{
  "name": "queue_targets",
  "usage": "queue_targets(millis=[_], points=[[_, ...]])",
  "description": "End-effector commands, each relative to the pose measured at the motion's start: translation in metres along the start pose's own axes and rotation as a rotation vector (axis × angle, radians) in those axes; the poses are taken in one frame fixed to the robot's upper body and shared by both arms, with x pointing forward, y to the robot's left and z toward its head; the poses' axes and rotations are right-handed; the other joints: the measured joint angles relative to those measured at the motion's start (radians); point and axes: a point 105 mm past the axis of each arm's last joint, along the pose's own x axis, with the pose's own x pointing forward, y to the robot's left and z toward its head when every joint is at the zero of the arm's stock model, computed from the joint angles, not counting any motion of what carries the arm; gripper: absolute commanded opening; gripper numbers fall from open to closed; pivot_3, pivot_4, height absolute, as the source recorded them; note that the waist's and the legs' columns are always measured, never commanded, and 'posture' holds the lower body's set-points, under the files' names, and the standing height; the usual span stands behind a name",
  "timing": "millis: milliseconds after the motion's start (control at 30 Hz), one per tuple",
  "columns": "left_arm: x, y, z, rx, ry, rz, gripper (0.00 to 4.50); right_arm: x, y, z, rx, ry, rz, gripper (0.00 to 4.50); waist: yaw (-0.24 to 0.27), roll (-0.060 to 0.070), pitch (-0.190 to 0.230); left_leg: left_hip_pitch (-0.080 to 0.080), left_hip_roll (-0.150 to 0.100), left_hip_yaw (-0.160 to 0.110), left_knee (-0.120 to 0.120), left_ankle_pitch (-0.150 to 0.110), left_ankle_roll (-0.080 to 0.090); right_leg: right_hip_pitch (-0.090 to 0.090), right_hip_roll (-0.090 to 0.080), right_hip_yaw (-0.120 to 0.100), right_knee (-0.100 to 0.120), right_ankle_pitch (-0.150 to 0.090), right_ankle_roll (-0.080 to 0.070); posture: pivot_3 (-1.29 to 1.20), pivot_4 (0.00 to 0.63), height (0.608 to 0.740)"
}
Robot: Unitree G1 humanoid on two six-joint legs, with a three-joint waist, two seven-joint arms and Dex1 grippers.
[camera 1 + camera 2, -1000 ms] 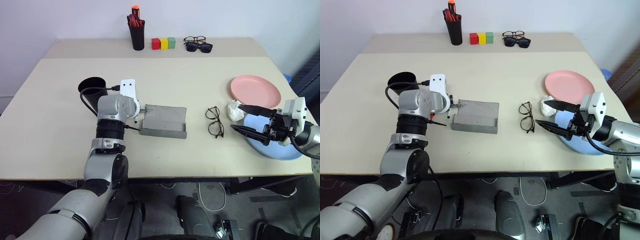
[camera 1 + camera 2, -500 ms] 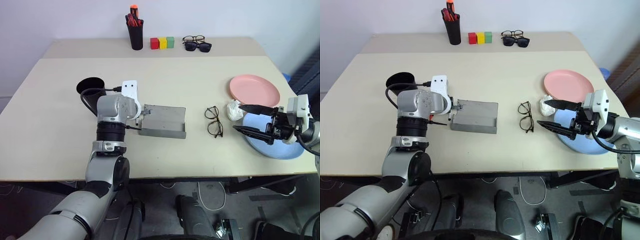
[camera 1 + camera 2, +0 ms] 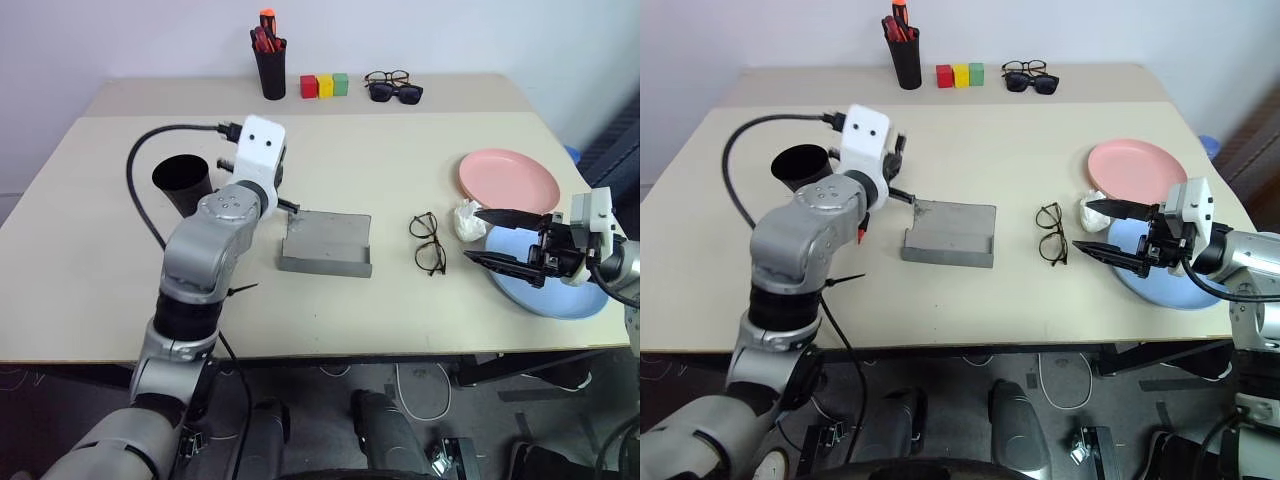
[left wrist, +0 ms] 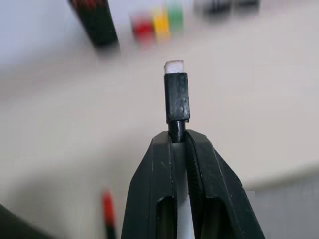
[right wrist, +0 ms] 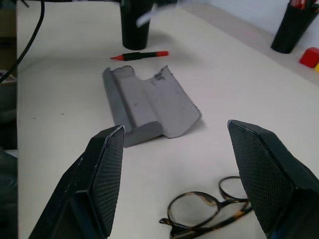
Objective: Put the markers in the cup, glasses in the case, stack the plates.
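My left gripper (image 4: 178,135) is shut on the white marker (image 4: 176,97), whose black end sticks out past the fingertips. It hangs above the table between the black cup (image 3: 183,180) and the open grey case (image 3: 325,240). The red-orange marker (image 5: 139,55) lies flat on the table between cup and case. The tortoiseshell glasses (image 3: 428,242) lie right of the case. My right gripper (image 3: 475,235) stands open and level just right of the glasses, over the light blue plate (image 3: 555,295). The pink plate (image 3: 510,180) sits behind the blue one.
A crumpled white wad (image 3: 467,220) lies between the glasses and the plates. At the table's back stand a black pen pot (image 3: 272,68) with orange-capped markers, three coloured blocks (image 3: 326,85), and sunglasses with another pair of spectacles (image 3: 395,88).
My left arm has lifted from the table at the case's left end, carrying the white marker up, and its gripper has swung to level. The right gripper has stayed put.
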Motion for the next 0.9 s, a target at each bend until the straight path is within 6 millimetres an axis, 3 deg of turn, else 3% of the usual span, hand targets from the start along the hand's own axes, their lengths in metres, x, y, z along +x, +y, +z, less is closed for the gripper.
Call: queue_targets(millis=[33, 200, 367, 633, 900], points=[[-0.014, 0.045, 0.044, 0.068, -0.356, 0.251, 0.04, 0.012, -0.006, 0.022, -0.038, -0.127, 0.017, 3.35, 0.0, 0.0, 0.0, 0.0, 0.0, 0.0, 0.0, 0.0, 0.0, 0.0, 0.0, 0.0, 0.0, 0.0, -0.001, 0.0, 0.15, 0.74], [-0.016, 0.079, 0.019, 0.062, -0.34, 0.45, 0.04, 0.033, -0.007, 0.039, -0.023, -0.263, 0.072, 3.35, 0.002, 0.0, 0.0, 0.001, 0.0, 0.0, 0.002, 0.0, 0.0, 0.002, 0.0, 0.0, 0.0, 0.001, 0.0, 0.0, 0.15, 0.74], [-0.018, 0.086, 0.001, 0.074, -0.317, 0.527, 0.04, 0.045, -0.006, 0.035, -0.027, -0.267, 0.119, 3.35, 0.017, 0.0, 0.0, -0.001, 0.0, -0.001, 0.002, 0.0, 0.0, 0.001, 0.0, -0.001, 0.0, 0.002, 0.003, 0.0, 0.15, 0.74], [-0.023, 0.1, -0.009, 0.11, -0.307, 0.616, 0.04, 0.053, -0.007, 0.031, -0.033, -0.267, 0.145, 3.35, 0.025, 0.0, 0.0, 0.0, 0.0, -0.001, 0.001, 0.0, 0.0, 0.001, 0.0, -0.001, 0.0, 0.002, 0.003, 0.0, 0.15, 0.74], [-0.011, 0.097, -0.022, 0.1, -0.303, 0.595, 0.04, 0.053, -0.008, 0.03, -0.038, -0.272, 0.136, 3.35, 0.026, 0.0, 0.0, 0.0, 0.0, -0.001, 0.001, 0.0, 0.0, 0.001, 0.0, -0.001, 0.0, 0.002, 0.003, 0.0, 0.15, 0.74]])
